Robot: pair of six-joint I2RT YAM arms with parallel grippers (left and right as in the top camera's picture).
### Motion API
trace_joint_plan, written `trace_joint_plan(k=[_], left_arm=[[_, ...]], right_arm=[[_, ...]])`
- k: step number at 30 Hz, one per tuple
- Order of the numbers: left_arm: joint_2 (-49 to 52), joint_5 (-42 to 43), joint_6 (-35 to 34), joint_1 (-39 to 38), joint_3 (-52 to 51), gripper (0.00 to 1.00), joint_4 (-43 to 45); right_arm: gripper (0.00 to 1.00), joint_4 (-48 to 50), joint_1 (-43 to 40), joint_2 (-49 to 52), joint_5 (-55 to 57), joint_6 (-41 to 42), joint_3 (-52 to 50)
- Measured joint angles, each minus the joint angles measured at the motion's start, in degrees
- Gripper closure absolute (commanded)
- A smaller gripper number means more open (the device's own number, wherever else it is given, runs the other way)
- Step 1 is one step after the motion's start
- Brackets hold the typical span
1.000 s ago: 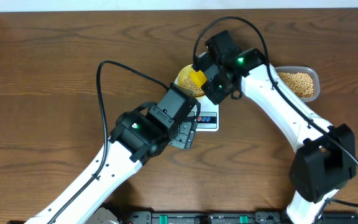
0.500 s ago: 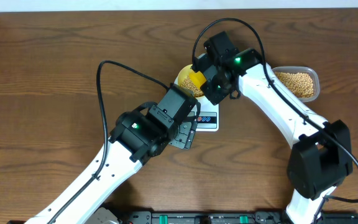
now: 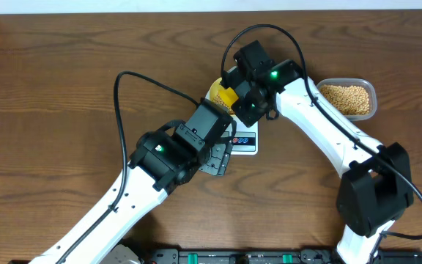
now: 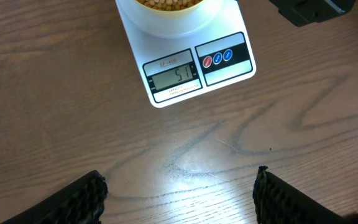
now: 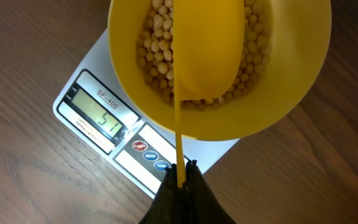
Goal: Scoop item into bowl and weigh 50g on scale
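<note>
The white scale (image 4: pixel 191 68) stands in front of my left gripper (image 4: pixel 180 186), and its display shows 51. On it sits the yellow bowl (image 5: pixel 291 81) holding tan beans (image 5: pixel 154 56). My right gripper (image 5: pixel 182 168) is shut on the thin handle of a yellow scoop (image 5: pixel 207 50). The scoop's cup hangs over the beans inside the bowl. My left gripper is open over bare wood, short of the scale, with nothing between its fingers (image 4: pixel 82 196). From overhead, the scoop (image 3: pixel 228 97) and right wrist cover most of the bowl (image 3: pixel 215 91).
A clear plastic tub (image 3: pixel 349 99) filled with beans stands to the right of the scale (image 3: pixel 245 139), behind the right arm. The left arm stretches from the front left edge toward the scale. Brown wood tabletop lies all around.
The right arm has shifted slightly left and toward the front, carrying the scoop a little further across the bowl. The left arm has not moved.
</note>
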Motion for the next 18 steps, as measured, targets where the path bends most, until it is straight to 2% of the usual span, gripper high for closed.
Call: trace_joint_plan(k=[18], left_arm=[[0.0,0.0,0.0,0.0,0.0,0.22,0.0]], right_arm=[[0.99,-1.7,0.0,1.0,-4.3,1.5,0.0]])
